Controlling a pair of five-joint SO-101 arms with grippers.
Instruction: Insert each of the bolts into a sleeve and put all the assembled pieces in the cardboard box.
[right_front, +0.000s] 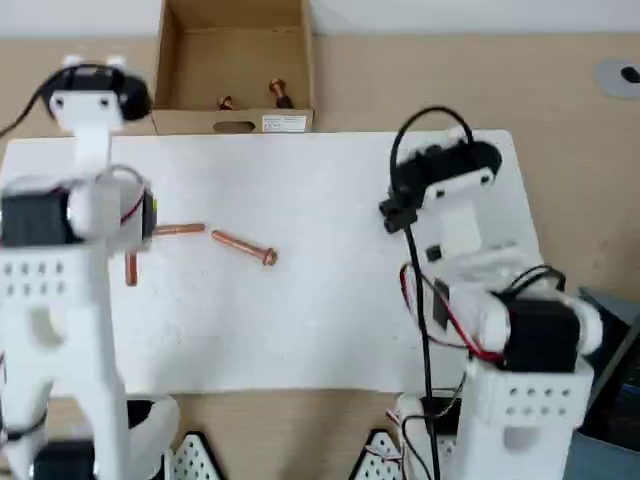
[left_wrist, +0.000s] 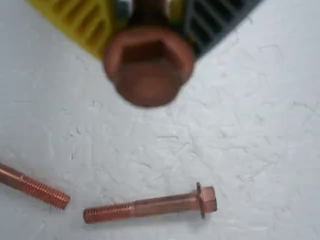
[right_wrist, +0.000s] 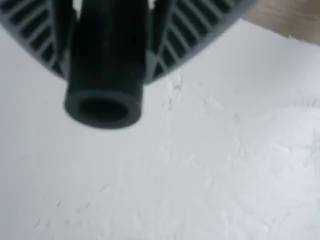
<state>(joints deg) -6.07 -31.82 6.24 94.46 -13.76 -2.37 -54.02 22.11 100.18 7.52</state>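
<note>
White foam sheet (right_front: 320, 330) on wooden table (right_front: 560, 90). Left gripper (left_wrist: 147, 12) clamped on bolt (left_wrist: 148, 65); right gripper (right_wrist: 107, 25) clamped on black sleeve (right_wrist: 104, 100). 2 loose bolts (left_wrist: 150, 205) lie on foam; cardboard box (right_front: 235, 122) at far edge.

Left end effector (left_wrist: 148, 22) and right end effector (right_wrist: 107, 45) both clamped.

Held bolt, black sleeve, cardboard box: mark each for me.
held bolt (left_wrist: 148, 65), left wrist view, hex head.
black sleeve (right_wrist: 107, 55), right wrist view, outer wall.
cardboard box (right_front: 190, 120), high view, near wall.
</note>
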